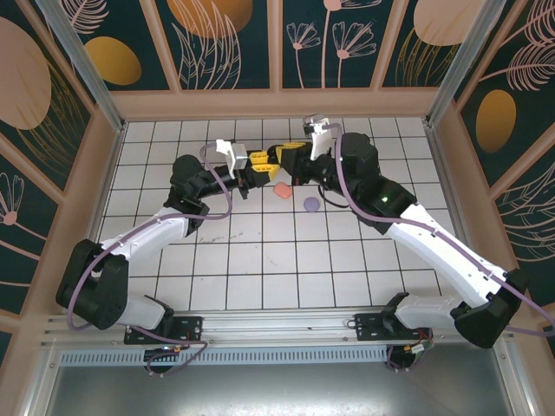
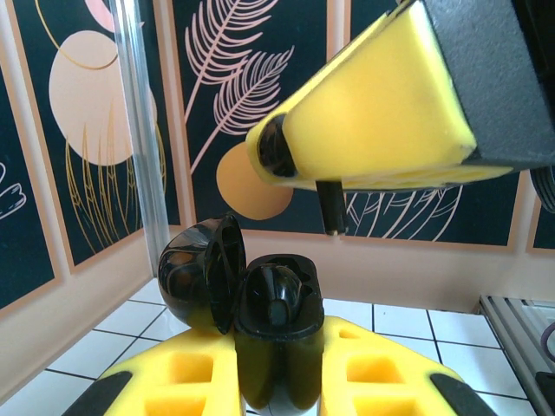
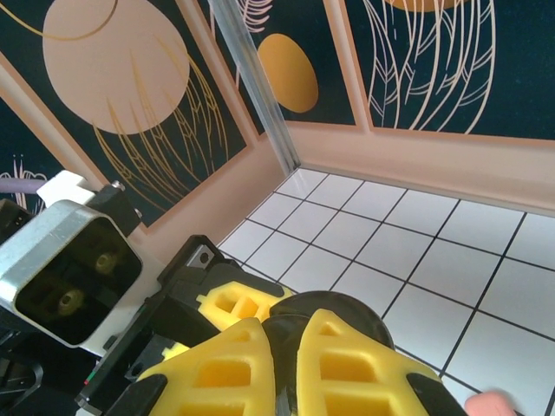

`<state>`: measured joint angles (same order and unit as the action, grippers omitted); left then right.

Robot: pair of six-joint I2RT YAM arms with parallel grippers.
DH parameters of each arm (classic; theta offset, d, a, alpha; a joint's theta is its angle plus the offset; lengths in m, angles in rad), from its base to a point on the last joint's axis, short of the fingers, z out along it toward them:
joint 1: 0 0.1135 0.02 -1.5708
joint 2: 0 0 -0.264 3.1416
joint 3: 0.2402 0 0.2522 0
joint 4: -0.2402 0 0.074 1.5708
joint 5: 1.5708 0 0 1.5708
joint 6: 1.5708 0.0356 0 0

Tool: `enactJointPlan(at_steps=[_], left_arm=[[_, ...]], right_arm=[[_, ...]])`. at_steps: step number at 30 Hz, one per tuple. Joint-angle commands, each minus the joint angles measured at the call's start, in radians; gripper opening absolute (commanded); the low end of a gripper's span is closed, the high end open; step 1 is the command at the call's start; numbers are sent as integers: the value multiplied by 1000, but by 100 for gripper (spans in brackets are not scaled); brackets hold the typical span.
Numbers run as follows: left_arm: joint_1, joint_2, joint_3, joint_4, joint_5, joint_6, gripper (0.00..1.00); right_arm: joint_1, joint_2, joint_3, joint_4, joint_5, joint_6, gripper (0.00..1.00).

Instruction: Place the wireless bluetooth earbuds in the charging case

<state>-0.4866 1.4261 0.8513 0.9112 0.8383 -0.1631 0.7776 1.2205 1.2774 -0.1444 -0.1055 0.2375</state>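
Trouble could start with a miss. The black earbud (image 2: pixel 276 149) hangs just above the black charging case (image 2: pixel 277 338) with its stem pointing down. From the left wrist camera the stem looks a bit off to one side of the case's opening. I cannot tell if it is also too far in front or behind.

If I bring it down like that, I think the stem will bump the rim. Then the earbud could twist or pop out. The right jaws are clenched on its round head alone, between the yellow pads (image 2: pixel 381 104), and it looks smooth, so my guess is it slips easily.

The lid (image 2: pixel 199 273) stands open right beside the opening. A push from the wrong side might knock it or snap it down.

The left jaws are clenched on the lower part of the case and hold it up off the desk (image 1: pixel 260 260). A hard push from above might tip the case in that grip.

If the earbud drops, it would fall to the desk under the case. A small pink thing (image 1: pixel 281 191) and a small lilac thing (image 1: pixel 311 204) lie there, near the case. I cannot tell what they are.

The earbud is tiny, black and shiny, with a round head and a short straight stem. The case is black, shiny and egg-shaped.
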Motion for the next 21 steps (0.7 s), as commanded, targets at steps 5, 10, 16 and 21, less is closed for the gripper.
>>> enactJointPlan(at_steps=[5, 10, 16, 21], left_arm=[[-9, -12, 32, 8, 30, -10, 0], [-13, -19, 27, 8, 39, -7, 0], [-14, -26, 27, 9, 43, -6, 0], [-14, -32, 29, 9, 32, -4, 0]], right_arm=[[-6, 13, -21, 60, 16, -10, 9], [-10, 19, -29, 64, 37, -11, 9], [-27, 20, -44, 66, 42, -4, 9], [-29, 20, -52, 51, 28, -13, 8]])
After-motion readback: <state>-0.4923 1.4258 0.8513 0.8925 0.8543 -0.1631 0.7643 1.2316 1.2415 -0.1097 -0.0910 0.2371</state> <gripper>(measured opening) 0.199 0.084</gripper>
